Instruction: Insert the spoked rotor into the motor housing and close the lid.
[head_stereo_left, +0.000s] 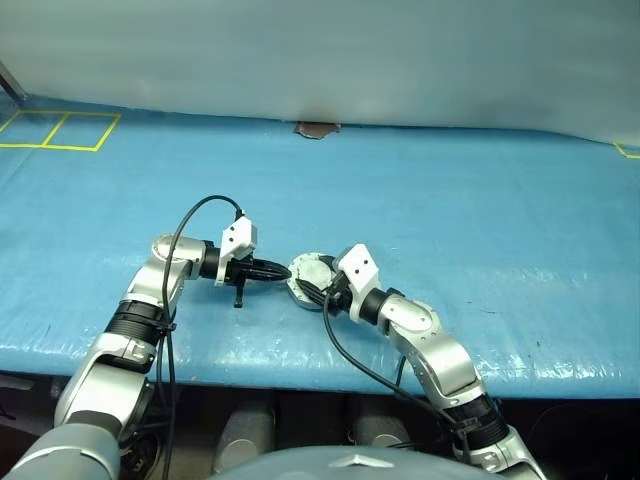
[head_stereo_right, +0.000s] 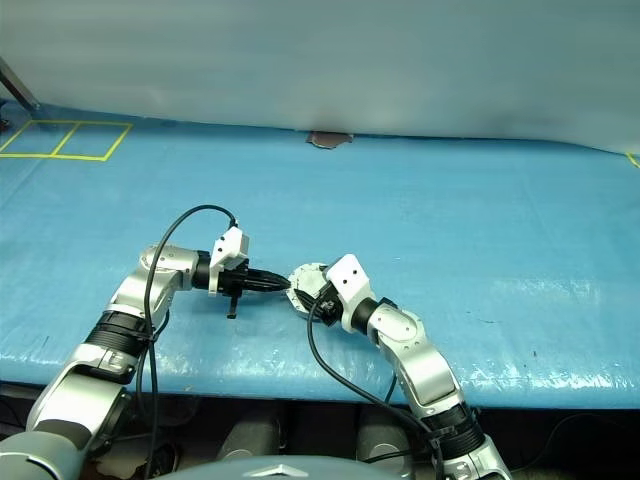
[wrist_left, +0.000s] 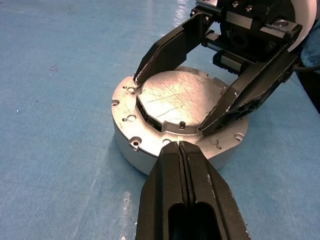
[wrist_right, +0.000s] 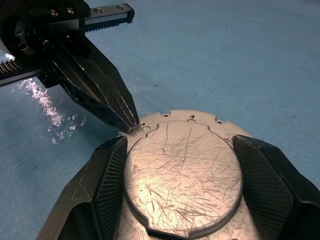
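Straddling the lid (wrist_right: 182, 175), the right hand (wrist_right: 182, 185) stands wide, fingers against its sides. Left hand (wrist_left: 179, 146), fully closed and empty, touches the motor housing (wrist_left: 130, 145) rim on the table (head_stereo_left: 480, 220).

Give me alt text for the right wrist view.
A round silver-grey metal motor housing with its scratched grey lid closed lies on a blue mat, flanked by the right gripper's black fingers. The shut left gripper touches the housing's rim.
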